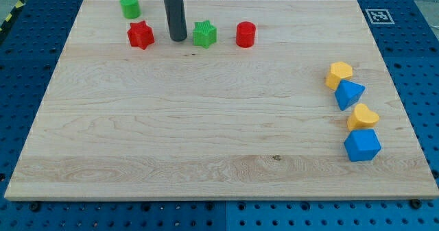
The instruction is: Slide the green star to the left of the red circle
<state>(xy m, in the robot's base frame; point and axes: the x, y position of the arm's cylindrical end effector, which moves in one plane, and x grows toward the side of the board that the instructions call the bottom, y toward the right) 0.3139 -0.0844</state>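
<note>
One matte green star (204, 34) sits beside my tip (178, 39).

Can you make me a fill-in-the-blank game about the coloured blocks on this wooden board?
1. My tip sits between the red star and the ______ star.
2. The green star lies on the view's ______ side of the red circle.
3. The green cylinder is nearest the ______ star.
4. At the view's right stand two yellow blocks and ______ blue blocks.

Missing words: green; left; red; two
</note>
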